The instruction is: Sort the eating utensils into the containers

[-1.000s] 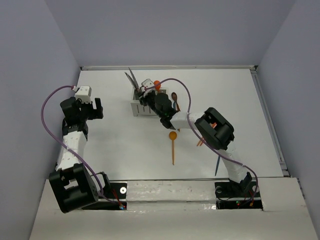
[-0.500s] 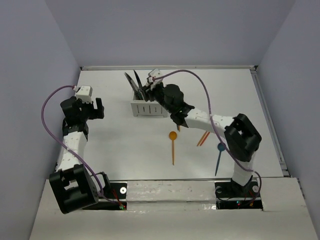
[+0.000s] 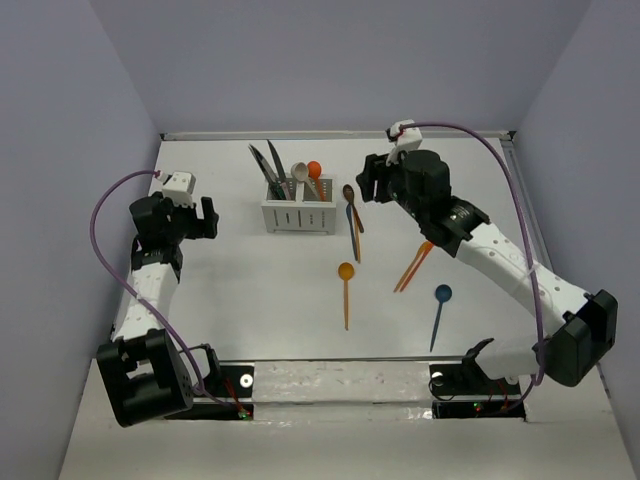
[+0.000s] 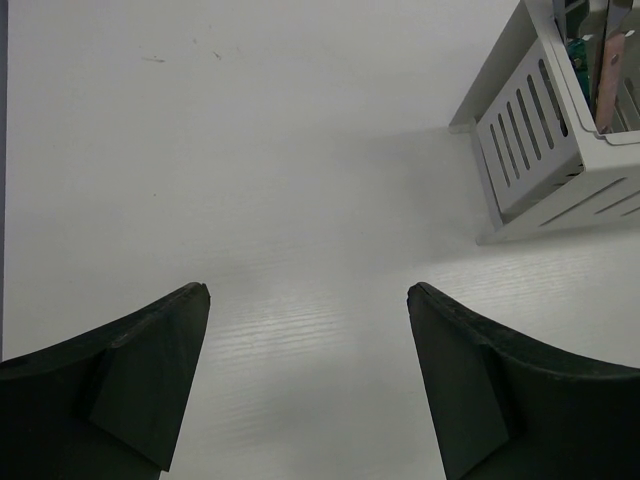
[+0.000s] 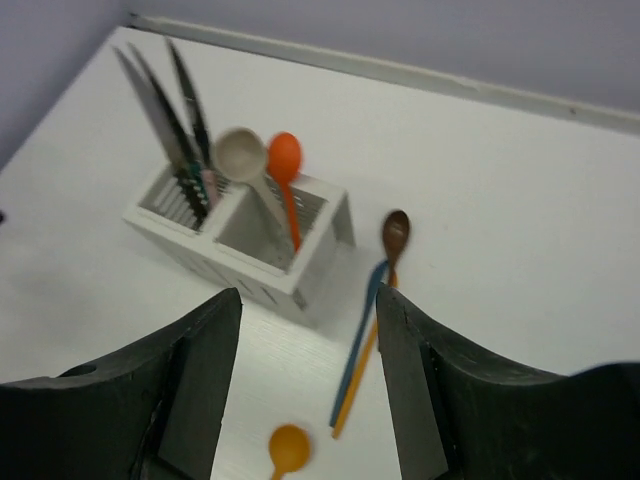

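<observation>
The white caddy (image 3: pixel 298 215) stands at the back centre. Its left compartment holds dark knives (image 3: pixel 268 165); its right one holds a white spoon (image 3: pixel 299 172) and an orange spoon (image 3: pixel 314 170). A brown spoon (image 3: pixel 348 193), a blue utensil (image 3: pixel 351 230), an orange spoon (image 3: pixel 346 290), two orange utensils (image 3: pixel 412 265) and a blue spoon (image 3: pixel 440 308) lie on the table. My right gripper (image 3: pixel 370 180) is open and empty, raised to the right of the caddy (image 5: pixel 240 240). My left gripper (image 3: pixel 205 215) is open and empty, left of the caddy (image 4: pixel 530 150).
Grey walls close the table on three sides, with a raised lip along the back edge (image 3: pixel 330 134). The right wrist view shows the brown spoon (image 5: pixel 396 230) and the blue utensil (image 5: pixel 358 340) just right of the caddy.
My right gripper has pulled back from the caddy to the right and up, now open. The orange spoon stands in the right compartment. My left arm has barely moved.
</observation>
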Robot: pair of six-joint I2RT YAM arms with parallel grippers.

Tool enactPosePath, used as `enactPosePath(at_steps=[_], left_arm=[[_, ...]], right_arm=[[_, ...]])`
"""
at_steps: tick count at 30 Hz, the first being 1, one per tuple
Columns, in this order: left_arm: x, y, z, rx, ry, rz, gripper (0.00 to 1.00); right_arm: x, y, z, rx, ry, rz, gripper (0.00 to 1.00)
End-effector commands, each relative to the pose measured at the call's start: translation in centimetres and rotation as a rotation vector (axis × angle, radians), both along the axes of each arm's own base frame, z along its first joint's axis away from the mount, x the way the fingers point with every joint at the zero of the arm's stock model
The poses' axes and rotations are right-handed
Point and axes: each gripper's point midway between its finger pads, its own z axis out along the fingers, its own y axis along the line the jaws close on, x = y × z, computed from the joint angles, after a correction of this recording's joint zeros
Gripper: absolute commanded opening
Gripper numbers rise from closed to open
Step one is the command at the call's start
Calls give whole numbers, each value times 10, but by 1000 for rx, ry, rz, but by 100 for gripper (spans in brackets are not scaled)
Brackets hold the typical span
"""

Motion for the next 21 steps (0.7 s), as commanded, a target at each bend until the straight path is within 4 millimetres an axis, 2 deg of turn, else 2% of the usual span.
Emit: enactPosePath(at_steps=[1,2,3,6,7,9,10,11,12,14,15,16,17,21], left_arm=[[2,-7,12,-3,-56,-22,91],[1,-8,11,-4,-53,-24,91],[2,-8,11,-3,-58,-25,91],[1,-13,8,-3,-66,-46,91],[1,-15,7,0,-70,-56,91],[0,-18,7,8,-82,-75,92],[0,-19,7,11,-87,-77,93],[0,-19,6,15,-92,-78,93],[0,-19,7,17,-95,-76,93],[0,-19,7,18,-97,-82,94],[-1,-20,7,23,-99,-87,94],[-2,-21,7,25,-100,-92,94],[-4,-21,5,28,-99,-93,94],[-4,-16,4,49,-102,-75,96]], right_arm=[[3,-59,-74,-58,268,-154,58],[7,-68,-81,-50,287,-172,57],[16,-89,-96,-49,325,-223,56],[29,-101,-116,-85,368,-235,54],[36,-100,-134,-125,401,-235,53],[43,-99,-149,-169,436,-231,53],[48,-94,-148,-170,445,-217,52],[52,-88,-164,-188,484,-192,52],[55,-85,-169,-197,498,-181,52],[68,-79,-164,-200,485,-173,50],[73,-78,-175,-221,501,-168,50],[79,-76,-174,-221,495,-168,50],[84,-75,-186,-239,515,-168,50],[96,-69,-207,-275,553,-154,49]])
